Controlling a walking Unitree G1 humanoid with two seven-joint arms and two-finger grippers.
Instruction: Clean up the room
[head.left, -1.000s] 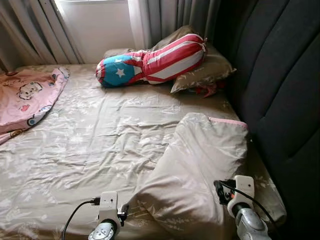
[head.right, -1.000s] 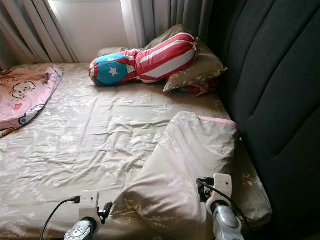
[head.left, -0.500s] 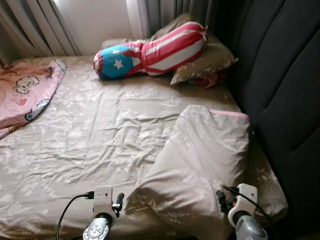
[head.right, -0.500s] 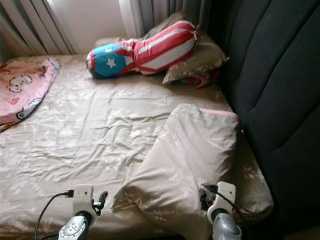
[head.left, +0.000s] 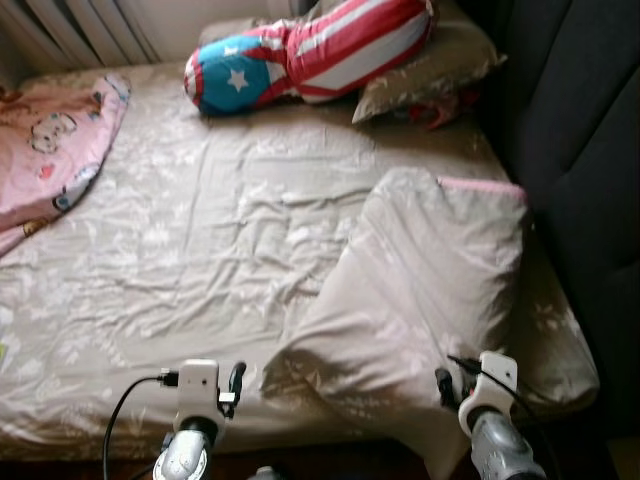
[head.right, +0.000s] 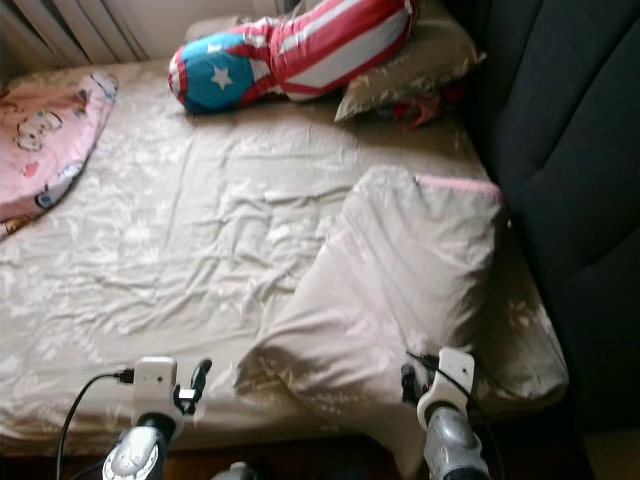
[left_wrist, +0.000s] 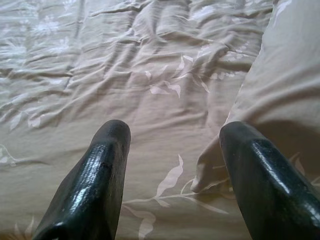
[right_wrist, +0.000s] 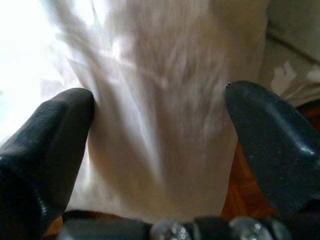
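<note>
A big beige floral pillow (head.left: 420, 290) lies crooked on the bed's right side, its near corner hanging over the mattress edge. The bed sheet (head.left: 180, 230) is beige and wrinkled. My left gripper (left_wrist: 172, 132) is open low over the sheet near the bed's front edge, just left of the pillow's corner (left_wrist: 280, 85). My right gripper (right_wrist: 160, 95) is open too, with the pillow's hanging end (right_wrist: 165, 125) between its fingers but not pinched. Both wrists sit at the bottom of the left eye view, the left gripper (head.left: 235, 378) and the right gripper (head.left: 443, 382).
A stars-and-stripes bolster (head.left: 310, 45) leans on a beige pillow (head.left: 440, 65) at the bed's far end, with a red item (head.left: 435, 112) beside it. A pink cartoon blanket (head.left: 50, 150) lies far left. A dark padded headboard (head.left: 590, 150) runs along the right.
The camera has tipped down, so the bed's near edge and dark floor now show. Both grippers stay open by the pillow's near end; nothing on the bed has moved.
</note>
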